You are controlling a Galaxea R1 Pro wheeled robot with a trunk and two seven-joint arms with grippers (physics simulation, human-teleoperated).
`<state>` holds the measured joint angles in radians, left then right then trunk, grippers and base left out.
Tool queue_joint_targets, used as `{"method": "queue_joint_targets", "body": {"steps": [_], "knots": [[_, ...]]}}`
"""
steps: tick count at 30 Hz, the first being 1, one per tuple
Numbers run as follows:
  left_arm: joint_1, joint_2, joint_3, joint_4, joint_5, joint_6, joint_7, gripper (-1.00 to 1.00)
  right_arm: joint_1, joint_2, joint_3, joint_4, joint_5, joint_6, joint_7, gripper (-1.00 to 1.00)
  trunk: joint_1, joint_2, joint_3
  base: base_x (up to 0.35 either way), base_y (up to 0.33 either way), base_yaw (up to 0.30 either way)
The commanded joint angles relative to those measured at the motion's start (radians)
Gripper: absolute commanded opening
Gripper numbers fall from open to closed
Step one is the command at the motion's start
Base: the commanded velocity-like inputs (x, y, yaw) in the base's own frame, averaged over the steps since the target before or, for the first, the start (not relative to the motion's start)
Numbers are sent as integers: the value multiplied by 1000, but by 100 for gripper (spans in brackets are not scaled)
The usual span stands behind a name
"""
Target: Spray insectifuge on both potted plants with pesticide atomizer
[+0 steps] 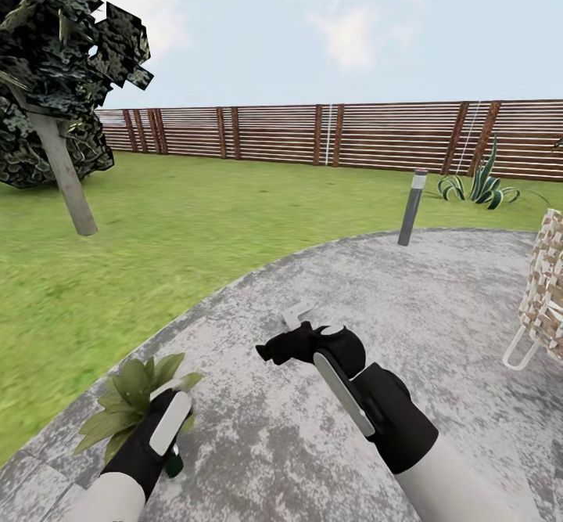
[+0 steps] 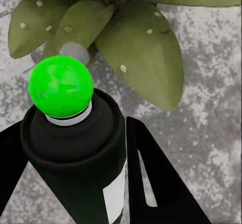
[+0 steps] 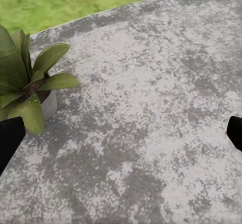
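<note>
Lower left of the head view: left pincer [image 1: 173, 442] clamped on the slim dark green-black spray bottle [image 2: 83, 153], its bright green round cap [image 2: 60, 86] just beside the pale-speckled green-leaved potted plant [image 1: 133, 401] on the grey stone paving [image 1: 438, 287]. Centre: right pincer [image 1: 270, 352], fingers spread wide, holding nothing. Upper right: grey bollard lamp [image 1: 412, 207], brown slat fence [image 1: 328, 135].

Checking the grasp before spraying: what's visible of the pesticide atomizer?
The pesticide atomizer is a slim dark bottle with a white label patch on its side and a white collar under a bright green ball at its tip. It sits clamped between the left hand's black fingers, nozzle end aimed at the speckled-leaf potted plant on the grey paving. The head view shows its dark green base.
</note>
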<state>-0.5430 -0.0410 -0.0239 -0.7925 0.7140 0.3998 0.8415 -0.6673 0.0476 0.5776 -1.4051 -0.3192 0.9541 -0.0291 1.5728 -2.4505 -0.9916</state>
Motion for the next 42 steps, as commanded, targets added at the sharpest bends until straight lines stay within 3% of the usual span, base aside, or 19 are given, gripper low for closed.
{"method": "queue_joint_targets", "body": {"steps": [1,4,6,9,15,18,25,30,34,37,39,42], "knots": [[0,-4,0,-18,-2,35,0,-100,0,0,1,0,0,0,0,100,4,-7,-3,0,0,0],[0,-13,-1,-27,-5,74,-4,-100,0,0,2,0,0,0,0,100,15,-28,-13,0,0,0],[-5,-35,-3,-30,-8,137,-1,-100,0,0,2,2,0,1,2,100,23,-42,-19,0,0,0],[-11,-44,-2,-22,-8,205,0,-100,0,-11,1,8,-7,1,8,100,28,-50,-30,0,0,0],[-39,-35,32,123,25,46,4,-100,0,-15,-10,2,-8,-2,9,100,31,-51,-53,0,0,0],[-44,-30,37,146,30,-62,-12,-100,0,-15,-9,1,-8,-2,9,100,32,-52,-64,0,0,0],[-45,-45,24,134,19,-76,-15,-100,0,-15,-7,1,-8,-1,7,100,33,-53,-72,0,0,0],[-45,-72,-84,108,21,-47,-1,-100,0,-12,-9,1,-8,1,2,100,33,-53,-72,0,0,-205],[-45,-94,-92,103,24,-49,32,-100,0,-11,-9,1,-8,2,2,100,33,-53,-72,0,0,-263],[-45,-98,-92,96,28,-61,90,-100,0,-11,-9,1,-8,2,2,100,33,-53,-72,0,0,-42],[-45,-98,-91,96,29,-101,125,-100,0,-11,-9,1,-8,2,2,100,33,-53,-72,0,0,-8],[-45,-95,-87,101,32,-213,159,-100,0,-12,-7,0,-8,2,1,100,33,-53,-72,0,0,-1]]}}
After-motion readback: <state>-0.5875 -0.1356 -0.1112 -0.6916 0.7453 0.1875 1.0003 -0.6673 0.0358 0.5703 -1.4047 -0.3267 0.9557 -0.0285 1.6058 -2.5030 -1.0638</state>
